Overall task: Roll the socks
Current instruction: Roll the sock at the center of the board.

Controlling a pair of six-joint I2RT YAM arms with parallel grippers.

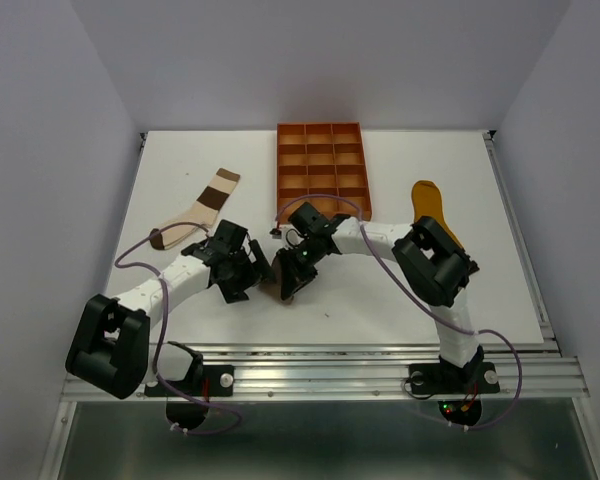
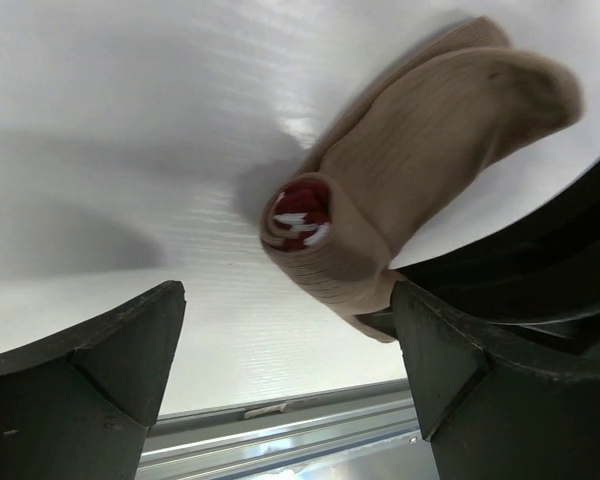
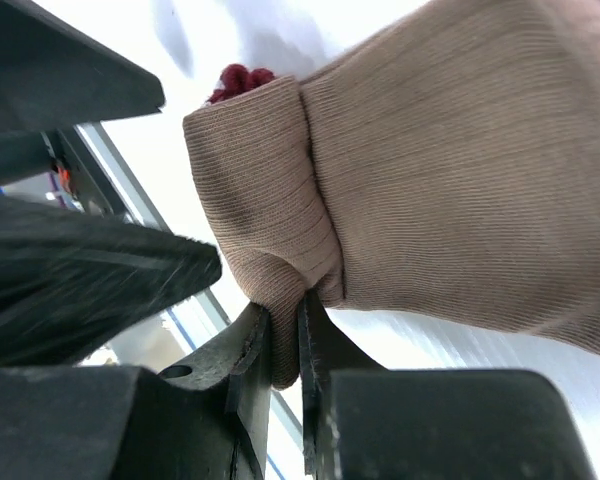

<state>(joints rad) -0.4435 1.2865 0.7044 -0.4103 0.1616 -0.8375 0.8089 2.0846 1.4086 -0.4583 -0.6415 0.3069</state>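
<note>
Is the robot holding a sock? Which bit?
Yes. The right gripper pinches the taupe sock by a fold at its rolled-up end. The left gripper is open, holding nothing.

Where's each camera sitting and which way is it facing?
Top external: above, behind the bases, looking down on table, tray, left arm, right arm.
Left wrist: on left arm, facing taupe sock past open left end effector.
Right wrist: on right arm, facing right end effector shut on that sock.
Shared: both wrist views show the taupe sock.

taupe sock (image 2: 450,140) with maroon-and-white cuff (image 2: 298,215), brown-cream-white blocked sock (image 1: 202,210), mustard sock (image 1: 430,200), orange tray (image 1: 320,126)
</note>
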